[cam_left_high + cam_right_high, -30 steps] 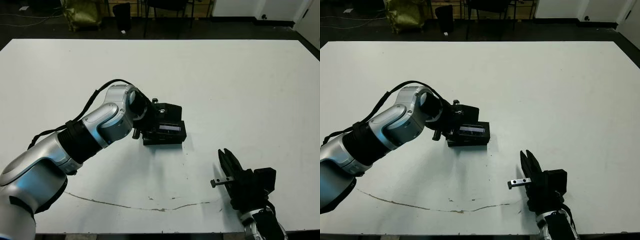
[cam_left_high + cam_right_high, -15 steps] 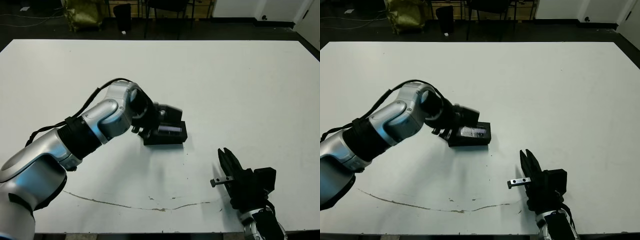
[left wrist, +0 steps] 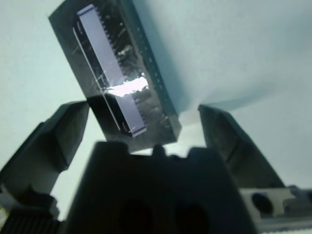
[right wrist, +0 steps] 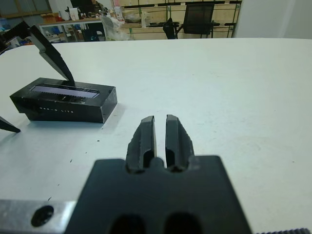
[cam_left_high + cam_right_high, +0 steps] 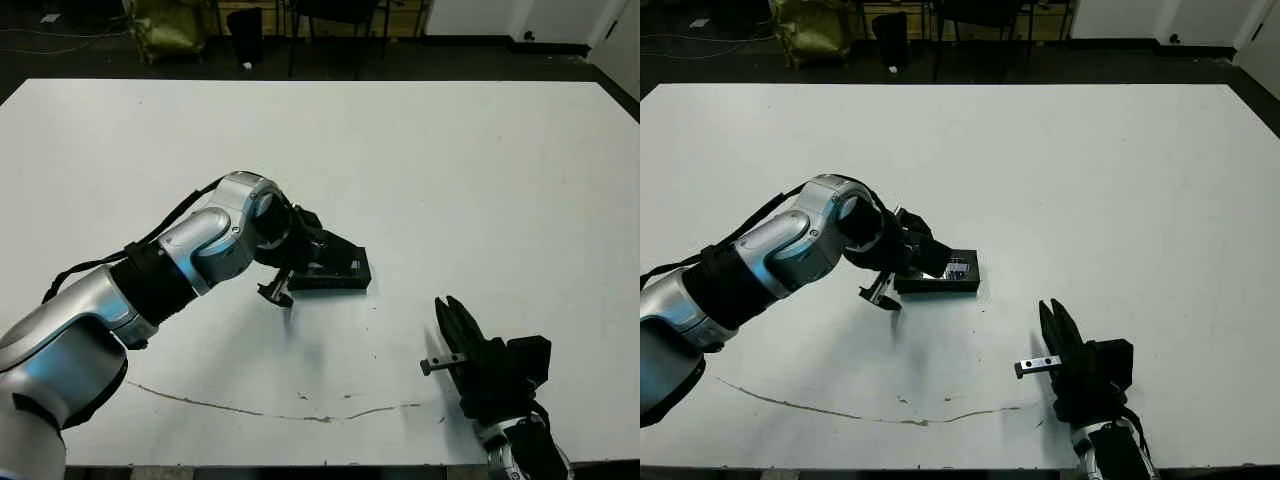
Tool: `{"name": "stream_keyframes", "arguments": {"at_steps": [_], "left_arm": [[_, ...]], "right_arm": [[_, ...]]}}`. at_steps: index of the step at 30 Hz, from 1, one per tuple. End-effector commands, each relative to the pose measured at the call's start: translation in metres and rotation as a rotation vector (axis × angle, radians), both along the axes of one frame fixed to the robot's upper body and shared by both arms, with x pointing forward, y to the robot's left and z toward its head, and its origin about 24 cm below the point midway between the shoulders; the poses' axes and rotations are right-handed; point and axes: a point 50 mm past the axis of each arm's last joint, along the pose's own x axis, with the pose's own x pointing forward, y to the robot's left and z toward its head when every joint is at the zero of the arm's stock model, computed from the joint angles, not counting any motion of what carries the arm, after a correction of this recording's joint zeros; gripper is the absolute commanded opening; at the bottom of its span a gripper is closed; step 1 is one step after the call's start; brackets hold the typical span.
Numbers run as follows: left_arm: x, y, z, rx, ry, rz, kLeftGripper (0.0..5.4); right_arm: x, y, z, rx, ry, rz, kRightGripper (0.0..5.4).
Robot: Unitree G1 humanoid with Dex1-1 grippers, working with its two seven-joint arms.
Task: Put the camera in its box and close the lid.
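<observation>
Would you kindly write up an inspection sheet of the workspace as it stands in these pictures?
Surface: white table, a thin dark scuff line near its front edge.
Job's things: box shut, lid with pale stripe on top; camera not visible.
Clutter: nothing seen.
Grippers: left gripper open, fingers astride one end of the box; right gripper shut, apart from the box, holding nothing.
Cables: black cable along the left arm.
Surroundings: dark floor, chairs and shelving beyond the table.
</observation>
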Motion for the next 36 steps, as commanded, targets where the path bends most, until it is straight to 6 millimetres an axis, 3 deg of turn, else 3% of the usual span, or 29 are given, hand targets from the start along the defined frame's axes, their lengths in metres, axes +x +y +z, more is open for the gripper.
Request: {"name": "stream_keyframes", "arguments": {"at_steps": [1, 14, 28, 32, 36], "left_arm": [[-0.010, 0.015, -0.034, 0.060, 0.112, 0.047, 5.39], [0.007, 0.068, -0.037, 0.015, 0.028, 0.232, 5.39], [-0.015, 0.123, -0.059, 0.065, 0.053, 0.298, 5.39], [-0.018, 0.134, -0.038, -0.013, 0.090, 0.359, 5.39], [-0.015, 0.140, 0.001, -0.418, -0.080, 0.641, 4.75]], "right_arm": [[-0.003, -0.002, -0.004, -0.007, 0.046, -0.017, 0.00], [-0.002, -0.004, -0.004, -0.003, 0.042, -0.014, 0.00], [-0.003, -0.007, -0.003, -0.017, 0.048, -0.014, 0.00], [-0.002, -0.008, -0.004, -0.015, 0.038, -0.008, 0.00], [-0.003, -0.007, -0.004, -0.010, 0.049, -0.013, 0.00]]}}
